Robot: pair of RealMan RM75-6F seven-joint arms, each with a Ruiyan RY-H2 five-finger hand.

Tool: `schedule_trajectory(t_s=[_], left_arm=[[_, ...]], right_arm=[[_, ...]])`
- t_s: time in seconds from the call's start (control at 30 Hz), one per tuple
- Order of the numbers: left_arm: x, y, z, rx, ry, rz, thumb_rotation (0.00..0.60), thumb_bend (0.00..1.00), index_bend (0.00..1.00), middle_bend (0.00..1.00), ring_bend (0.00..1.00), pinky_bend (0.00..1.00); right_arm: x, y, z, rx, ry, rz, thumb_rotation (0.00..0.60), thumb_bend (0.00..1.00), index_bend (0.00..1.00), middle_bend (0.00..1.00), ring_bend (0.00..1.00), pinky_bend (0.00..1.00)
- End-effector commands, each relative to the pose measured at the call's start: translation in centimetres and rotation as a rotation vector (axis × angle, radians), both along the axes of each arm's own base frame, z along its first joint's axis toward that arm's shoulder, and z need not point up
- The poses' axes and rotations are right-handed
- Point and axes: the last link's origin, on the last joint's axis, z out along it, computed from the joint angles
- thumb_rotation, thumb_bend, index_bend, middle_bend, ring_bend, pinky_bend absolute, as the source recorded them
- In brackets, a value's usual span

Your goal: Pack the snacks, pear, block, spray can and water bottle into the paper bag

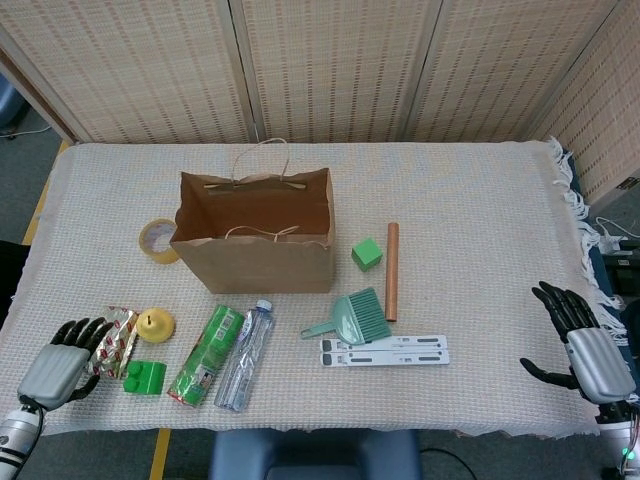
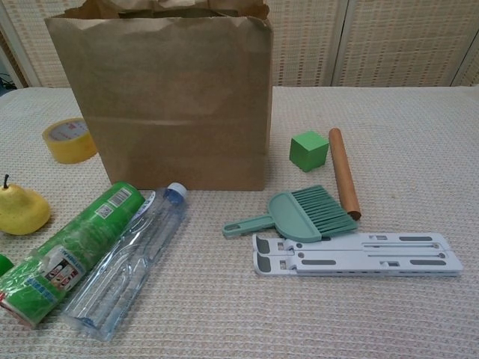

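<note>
The brown paper bag (image 1: pixel 255 245) (image 2: pixel 172 97) stands open-topped at the table's middle left. In front of it lie a gold and red snack packet (image 1: pixel 112 338), a yellow pear (image 1: pixel 155 324) (image 2: pixel 21 210), a green studded block (image 1: pixel 145 376), a green spray can (image 1: pixel 206 353) (image 2: pixel 67 250) and a clear water bottle (image 1: pixel 246 354) (image 2: pixel 131 258). A green cube (image 1: pixel 367 253) (image 2: pixel 308 150) sits right of the bag. My left hand (image 1: pixel 60 364) is low at the front left, its dark fingers (image 1: pixel 84 330) reaching over the packet's left edge, holding nothing. My right hand (image 1: pixel 582 343) hovers open by the table's right edge.
A yellow tape roll (image 1: pixel 158 240) (image 2: pixel 69 139) lies left of the bag. Right of the bag are a wooden rod (image 1: pixel 392 270) (image 2: pixel 343 182), a green brush with dustpan (image 1: pixel 352 317) (image 2: pixel 299 213) and a white folded stand (image 1: pixel 385 350) (image 2: pixel 355 254).
</note>
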Motion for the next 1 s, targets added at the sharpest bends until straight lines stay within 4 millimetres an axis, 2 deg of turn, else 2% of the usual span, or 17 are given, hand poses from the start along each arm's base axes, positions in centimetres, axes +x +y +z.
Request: schedule_trajectory(t_s=[0.03, 0.23, 0.33, 0.47, 0.67, 0.73, 1.0], left_arm=[[-0.2, 0.4, -0.9, -0.009, 0.015, -0.012, 0.6, 0.34, 0.0, 0.0, 0.0, 0.07], [-0.7, 1.2, -1.8, -0.014, 0.032, -0.017, 0.6, 0.34, 0.0, 0.0, 0.0, 0.07], [-1.6, 2.0, -2.4, -0.039, 0.099, -0.035, 0.6, 0.34, 0.0, 0.0, 0.0, 0.07], [-2.3, 1.9, -2.4, -0.045, 0.095, -0.007, 0.6, 0.34, 0.0, 0.0, 0.0, 0.06], [-2.3, 2.5, -3.1, -0.064, 0.117, -0.028, 0.6, 0.35, 0.0, 0.0, 0.0, 0.06], [-2.2, 2.6, -2.8, -0.053, 0.109, -0.03, 0.6, 0.35, 0.0, 0.0, 0.0, 0.06], [-1.1, 1.9, 0.6, 0.004, 0.098, -0.04, 0.6, 0.35, 0.0, 0.0, 0.0, 0.06]], right_arm=[[0.0, 0.0, 0.0, 0.005, -0.003, -0.003, 0.6, 0.08, 0.0, 0.0, 0.0, 0.02], [0.0, -0.1, 0.0, 0.007, -0.008, -0.006, 0.6, 0.08, 0.0, 0.0, 0.0, 0.02], [0.1, -0.1, 0.1, 0.007, -0.013, -0.009, 0.6, 0.08, 0.0, 0.0, 0.0, 0.02], [0.1, -0.1, 0.1, 0.005, -0.015, -0.012, 0.6, 0.08, 0.0, 0.0, 0.0, 0.02], [0.1, -0.2, 0.0, 0.01, -0.017, -0.017, 0.6, 0.08, 0.0, 0.0, 0.0, 0.02], [0.1, -0.2, 0.1, 0.008, -0.017, -0.018, 0.6, 0.08, 0.0, 0.0, 0.0, 0.02], [0.1, -0.3, 0.1, 0.008, -0.022, -0.023, 0.6, 0.08, 0.0, 0.0, 0.0, 0.02]])
